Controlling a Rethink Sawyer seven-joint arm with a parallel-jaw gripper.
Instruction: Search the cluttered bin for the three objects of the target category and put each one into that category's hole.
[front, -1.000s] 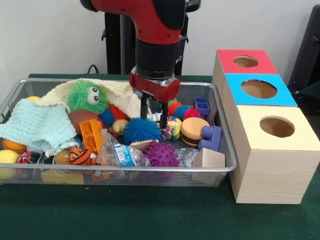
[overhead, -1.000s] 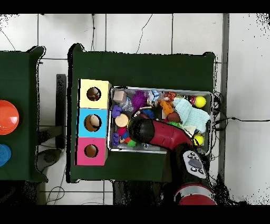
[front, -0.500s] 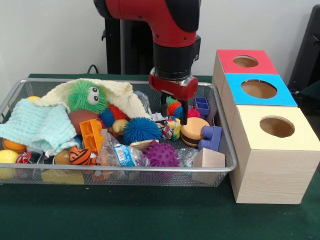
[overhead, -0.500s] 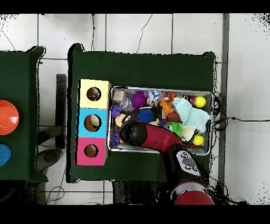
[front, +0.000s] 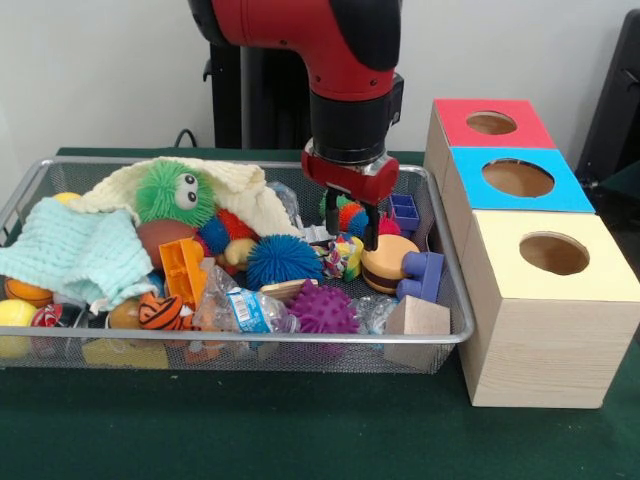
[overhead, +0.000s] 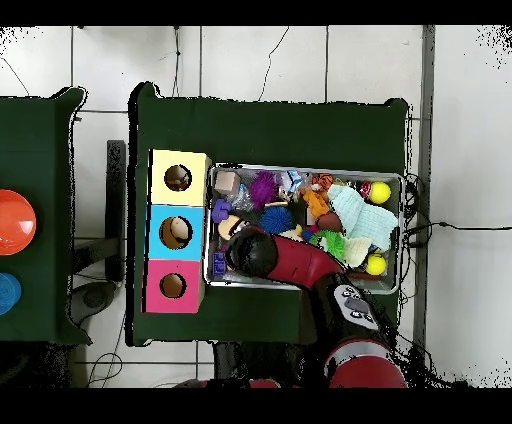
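Wire bin (front: 455, 335) on the green table (front: 300, 430); your gripper (front: 352, 222) hangs inside it, toward its right end, jaws apart with nothing between them. They straddle a small multicoloured spiky ball (front: 350, 215) at the back of the bin; you cannot tell whether they touch it.

Well left of the jaws: pale mint cloth (front: 70, 250) draped over the left end, yellow ball (front: 15, 312) and orange ball (front: 25, 292) under its edge. Cream knit cloth (front: 235, 185) along the back, a green fuzzy toy with googly eyes (front: 175, 192) lying on it. Below those, an orange plastic block (front: 182, 268) and a small basketball (front: 158, 310).

Nearer left of the jaws and toward you: blue spiky ball (front: 283, 260), a crinkled clear wrapper (front: 235, 308), a purple knobbed ball (front: 322, 308).

Just below the jaws: a small rope knot toy (front: 345, 258). Just right and below: toy burger (front: 387, 262), with a purple block (front: 425, 275) touching it. Right of the jaws at the back: blue square block (front: 404, 212). A wooden block (front: 415, 325) sits at the front right corner.

Outside the bin, right of the jaws: a box with a red lid (front: 490, 122), one with a blue lid (front: 520, 178), one with a yellow lid (front: 555, 255), in a row, each with one round hole. The overhead view shows the same row (overhead: 178, 230) beside the bin (overhead: 300, 170), the arm covering the gripper.

You cannot tell from the frames which toys are the target category.
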